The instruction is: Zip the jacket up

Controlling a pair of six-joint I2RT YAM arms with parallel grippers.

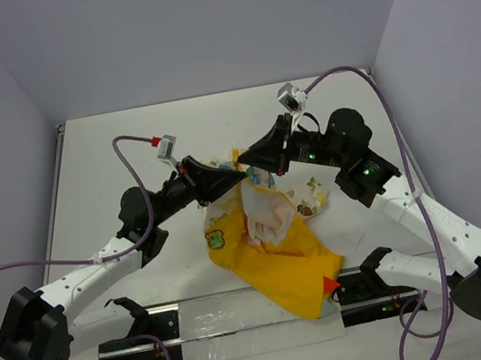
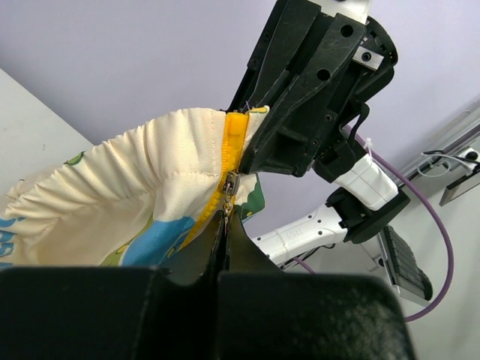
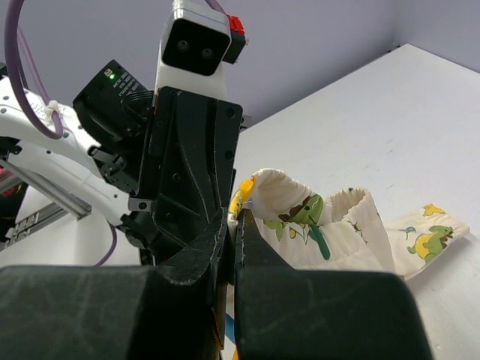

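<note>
Up between both sets of fingers, the jacket hangs by its top edge. Its yellow body and cream printed lining drape down from the fingertips onto the white table below them. The left gripper is pinched tight on the zip pull, with the yellow zipper tape running up just beyond its tips. The right gripper is clamped narrow on the jacket's edge, tip to tip with the left. Pale lilac walls enclose the table on three sides, and purple cables loop behind both arms.
</note>
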